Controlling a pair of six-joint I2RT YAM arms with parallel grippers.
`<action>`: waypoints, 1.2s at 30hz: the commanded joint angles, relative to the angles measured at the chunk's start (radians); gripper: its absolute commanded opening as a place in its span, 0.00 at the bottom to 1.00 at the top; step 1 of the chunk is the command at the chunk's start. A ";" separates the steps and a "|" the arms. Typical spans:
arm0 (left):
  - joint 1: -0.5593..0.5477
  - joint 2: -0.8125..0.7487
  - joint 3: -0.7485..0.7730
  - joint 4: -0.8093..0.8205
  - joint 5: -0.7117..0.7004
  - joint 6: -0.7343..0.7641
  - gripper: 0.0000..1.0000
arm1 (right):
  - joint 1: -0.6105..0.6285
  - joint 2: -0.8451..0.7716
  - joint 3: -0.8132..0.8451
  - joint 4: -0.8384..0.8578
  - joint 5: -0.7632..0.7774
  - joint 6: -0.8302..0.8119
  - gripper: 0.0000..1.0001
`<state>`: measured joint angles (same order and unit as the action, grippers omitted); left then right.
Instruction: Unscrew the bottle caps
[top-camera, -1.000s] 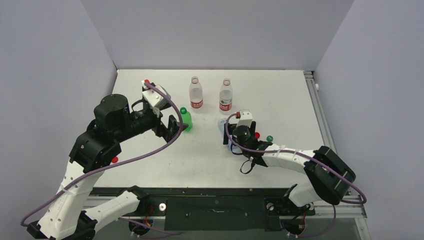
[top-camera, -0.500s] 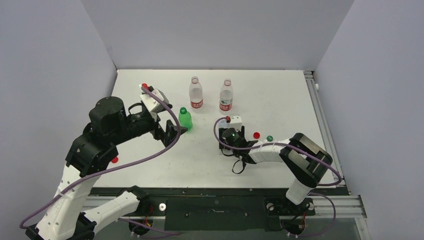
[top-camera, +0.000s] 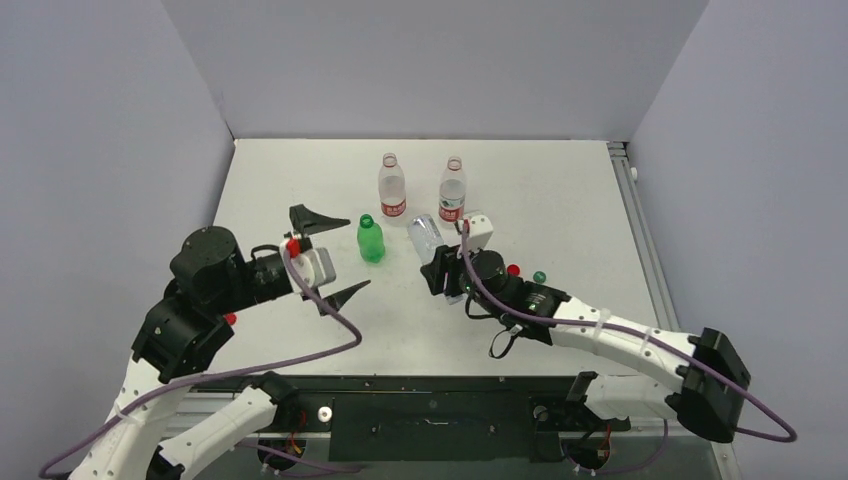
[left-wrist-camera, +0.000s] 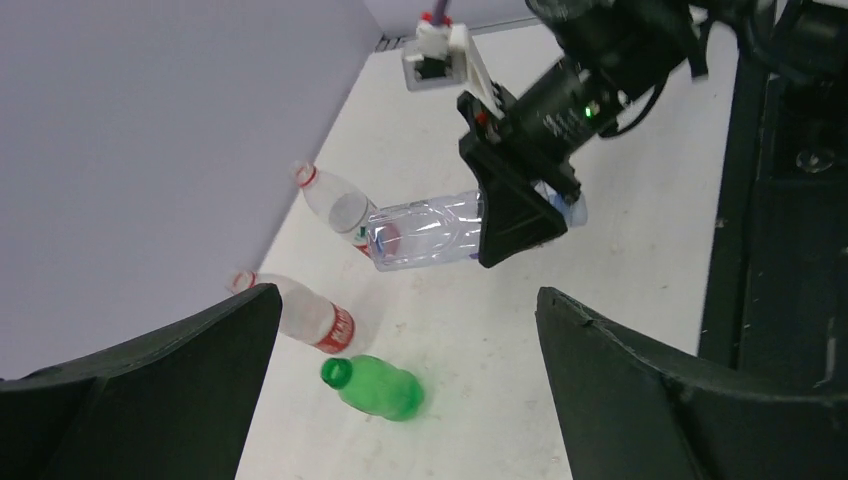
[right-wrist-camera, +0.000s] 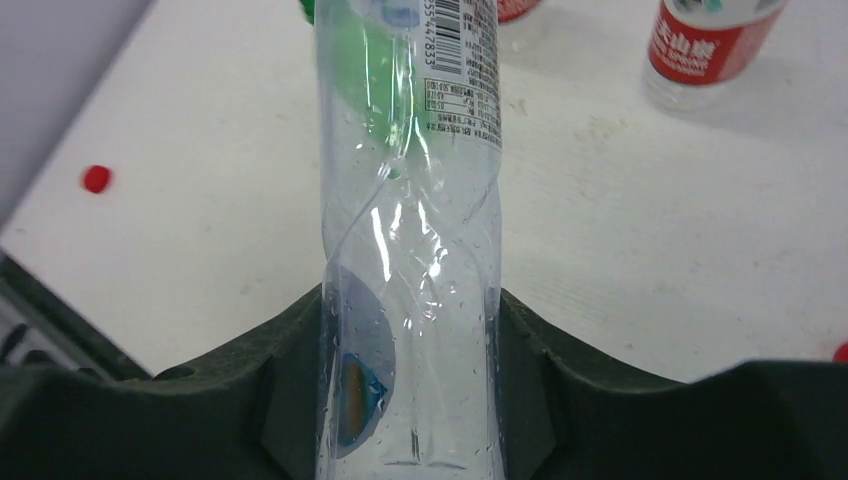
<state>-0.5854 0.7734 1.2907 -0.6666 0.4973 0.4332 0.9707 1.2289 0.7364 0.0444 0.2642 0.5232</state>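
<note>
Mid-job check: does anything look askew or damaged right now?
Yes. The clear, thin-walled plastic bottle is clamped in the right gripper and tipped on its side, unlike the upright green plastic bottle. Its wall looks creased and twisted just past the grip.
</note>
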 joint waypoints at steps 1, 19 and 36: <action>-0.004 -0.096 -0.101 0.127 0.147 0.363 0.97 | 0.014 -0.132 0.154 -0.178 -0.211 -0.003 0.39; -0.074 -0.219 -0.478 0.456 0.197 1.360 0.97 | 0.122 -0.065 0.605 -0.505 -0.472 0.057 0.43; -0.210 -0.186 -0.452 0.488 -0.042 1.349 0.67 | 0.189 0.074 0.806 -0.623 -0.430 0.010 0.47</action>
<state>-0.7860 0.5930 0.7818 -0.1761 0.5144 1.7882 1.1538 1.3071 1.4841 -0.5648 -0.1955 0.5533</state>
